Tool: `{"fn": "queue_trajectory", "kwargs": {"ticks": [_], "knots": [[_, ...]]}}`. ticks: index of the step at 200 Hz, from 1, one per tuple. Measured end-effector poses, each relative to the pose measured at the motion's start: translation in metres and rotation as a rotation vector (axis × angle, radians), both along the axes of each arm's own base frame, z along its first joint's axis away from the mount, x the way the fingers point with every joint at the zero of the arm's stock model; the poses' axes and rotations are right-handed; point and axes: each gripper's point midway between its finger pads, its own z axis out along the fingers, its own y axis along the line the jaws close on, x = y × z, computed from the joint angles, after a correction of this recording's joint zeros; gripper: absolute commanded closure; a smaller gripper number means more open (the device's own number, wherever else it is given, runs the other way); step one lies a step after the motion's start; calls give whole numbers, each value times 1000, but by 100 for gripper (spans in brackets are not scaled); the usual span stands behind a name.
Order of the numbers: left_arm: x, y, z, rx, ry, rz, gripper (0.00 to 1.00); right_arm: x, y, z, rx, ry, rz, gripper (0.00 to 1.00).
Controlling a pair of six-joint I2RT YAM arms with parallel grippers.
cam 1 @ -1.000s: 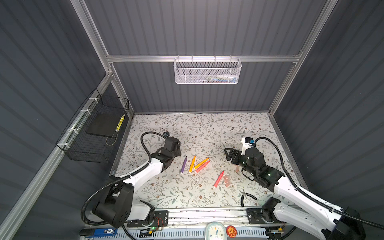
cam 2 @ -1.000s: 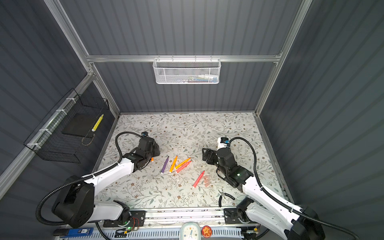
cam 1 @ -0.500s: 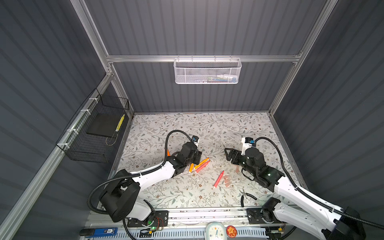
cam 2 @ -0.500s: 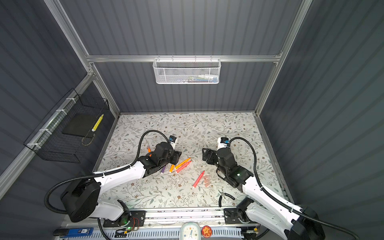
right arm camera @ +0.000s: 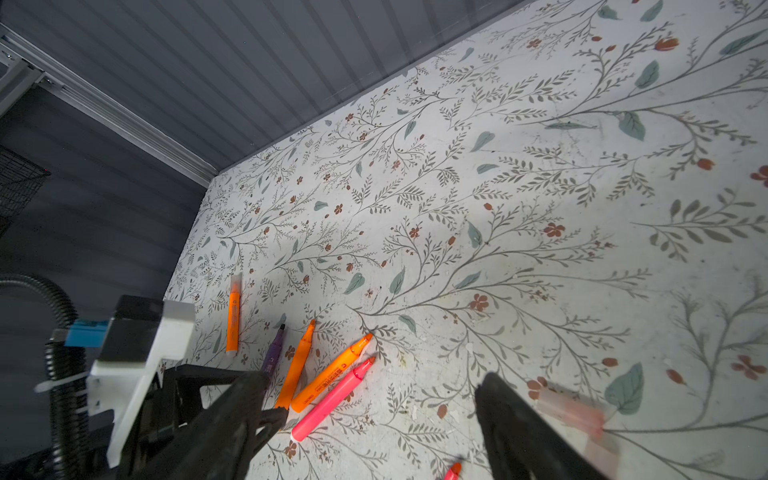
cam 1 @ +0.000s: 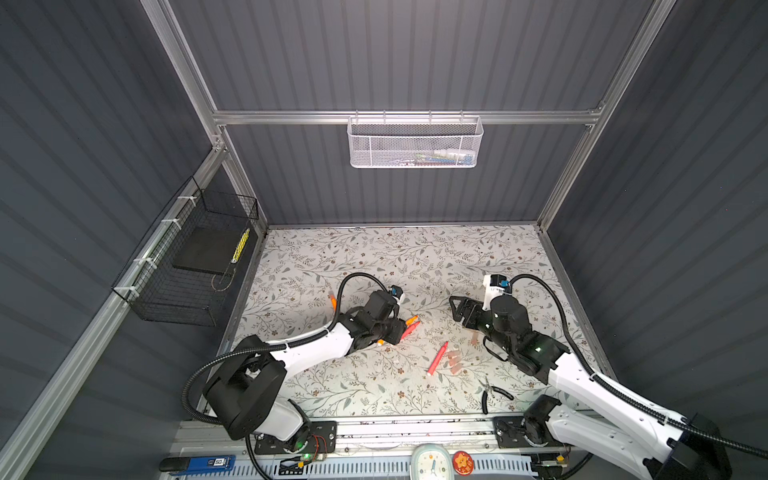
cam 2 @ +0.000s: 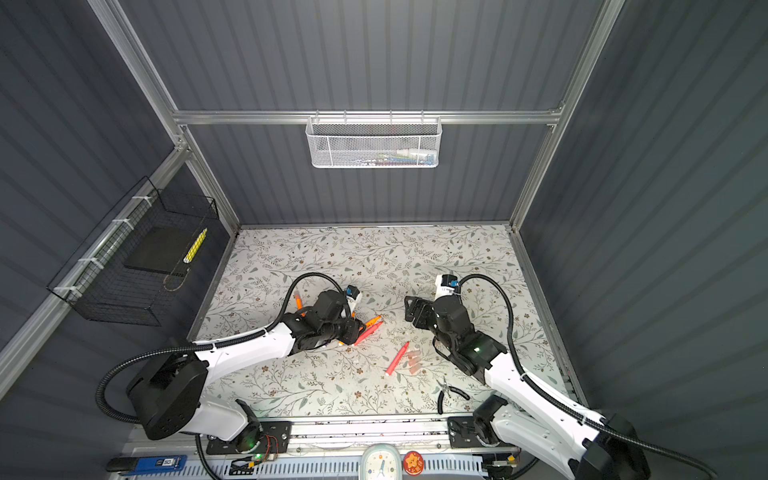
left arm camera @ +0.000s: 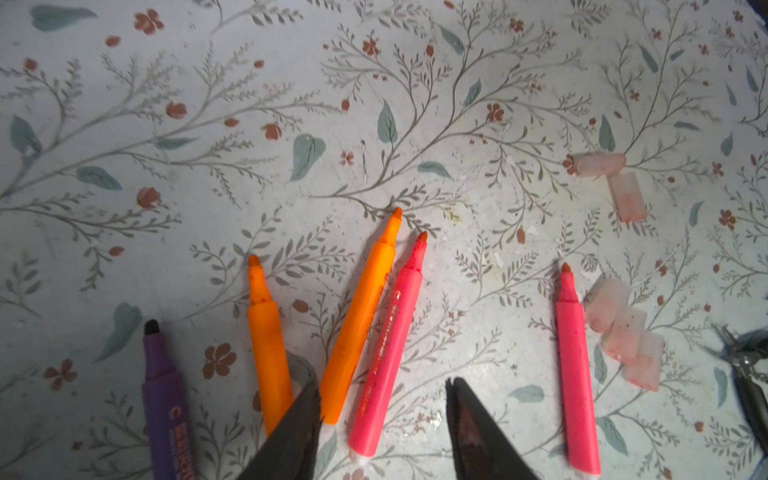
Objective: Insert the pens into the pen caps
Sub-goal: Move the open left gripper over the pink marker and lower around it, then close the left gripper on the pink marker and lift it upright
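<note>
Left gripper point(left arm camera: 382, 415) is hovering, jaws apart and empty, over the clustered pens point(left arm camera: 361, 316), well apart from the pliers point(cam 1: 492, 390). Right gripper point(right arm camera: 374, 428) is also gaping empty. Three pen caps point(left arm camera: 623, 336) are lying between the pliers and a lone pink pen point(left arm camera: 575, 374).

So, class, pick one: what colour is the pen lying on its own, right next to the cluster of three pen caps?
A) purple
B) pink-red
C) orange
B: the pink-red pen lies by itself alongside the three pen caps.
</note>
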Motion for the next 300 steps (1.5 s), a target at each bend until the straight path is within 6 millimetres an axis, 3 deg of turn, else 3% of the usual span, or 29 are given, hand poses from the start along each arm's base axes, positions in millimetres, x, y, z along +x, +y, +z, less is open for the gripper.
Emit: {"fn": "queue_trajectory", "kwargs": {"ticks": [30, 81, 101, 155, 201, 253, 279, 300], "knots": [[-19, -14, -17, 7, 59, -69, 49, 0, -1, 0, 0, 0, -3, 17], [-80, -55, -34, 33, 115, -210, 49, 0, -1, 4, 7, -9, -3, 17], [-93, -69, -40, 51, 121, -227, 50, -1, -1, 4, 9, -9, -1, 17], [-80, -98, -51, 118, 80, -176, 50, -1, -1, 6, 13, -13, -1, 17], [-69, -90, -53, 179, 45, -115, 50, -2, -2, 7, 15, -16, -1, 16], [-83, -89, -55, 224, 27, -132, 49, -3, -3, 12, 24, -27, -2, 16], [-85, -90, -55, 230, 22, -128, 52, -4, -3, 13, 27, -30, -2, 16], [-84, -88, -55, 232, 20, -113, 61, -4, -4, 14, 29, -32, -2, 16]]}}
